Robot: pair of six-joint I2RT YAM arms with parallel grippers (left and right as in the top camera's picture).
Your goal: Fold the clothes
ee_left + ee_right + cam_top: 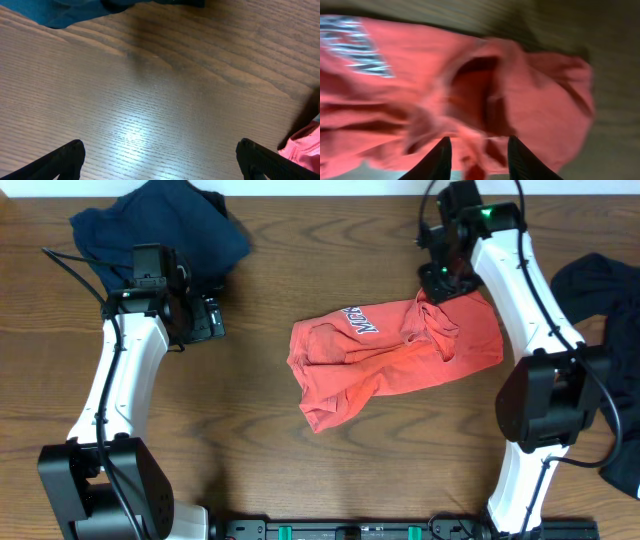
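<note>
The red-orange T-shirt (390, 360) is found crumpled at the middle of the table (250, 440), slightly to the right, with its lettering at the bundle's far edge. The right gripper (443, 284) is set at the shirt's far right edge. Its fingers (438, 160) are seen narrowly apart with red cloth bunched between them, but whether that cloth is pinched cannot be told from the blurred wrist view. The left gripper (160, 150) is spread wide over bare wood, grasping nothing, to the left of the shirt. A navy T-shirt (170, 225) is heaped at the far left corner and a black T-shirt (600, 285) at the right edge. Open wood is seen near and left of the red bundle.
</note>
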